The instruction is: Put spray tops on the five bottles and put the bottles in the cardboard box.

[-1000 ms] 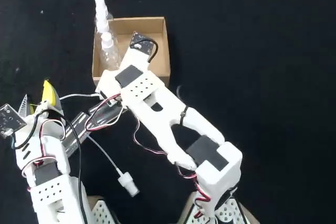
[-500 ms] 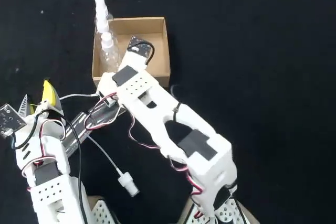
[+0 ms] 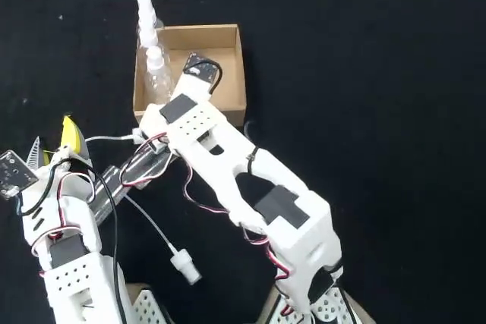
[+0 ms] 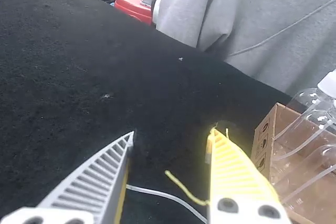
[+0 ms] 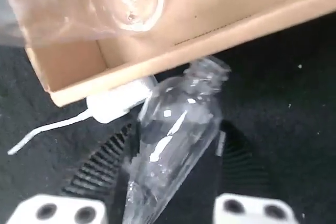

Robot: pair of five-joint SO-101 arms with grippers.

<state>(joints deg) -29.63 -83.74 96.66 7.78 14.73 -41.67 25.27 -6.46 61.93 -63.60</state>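
While capped bottles (image 3: 157,73) already stand inside the cardboard box (image 3: 199,29) against its left wall (two sure, maybe a third; the clear plastic overlaps, so the count is not firm), the task is judged only partly done. Remaining: two uncapped bottles are outside the box, one held low over the black worktop (image 3: 364,111) and one beside the left arm. The held bottle's open neck points at the box's outer wall and sits just short of it. One spray top (image 5: 116,103) with its dip tube lies on the worktop just beside that neck, at the foot of the box wall. A second spray top (image 3: 184,265) lies well apart, nearer the arm bases, with its tube trailing up toward the arms. So both bottles need a top and then a place in the box, and two loose tops are there for them. Right end effector (image 5: 176,140): jaws narrowed to the width of the bottle's body, one on each side, grasping one uncapped bottle by its upper part. Contact looks firm on one side and less clear on the other, so the grip is a judgement. Left end effector (image 4: 170,132): released, jaws partly open, the grey and yellow fingers holding nothing. It hovers over the worktop off the box's left side, and a thin white tube runs beneath it, untouched.
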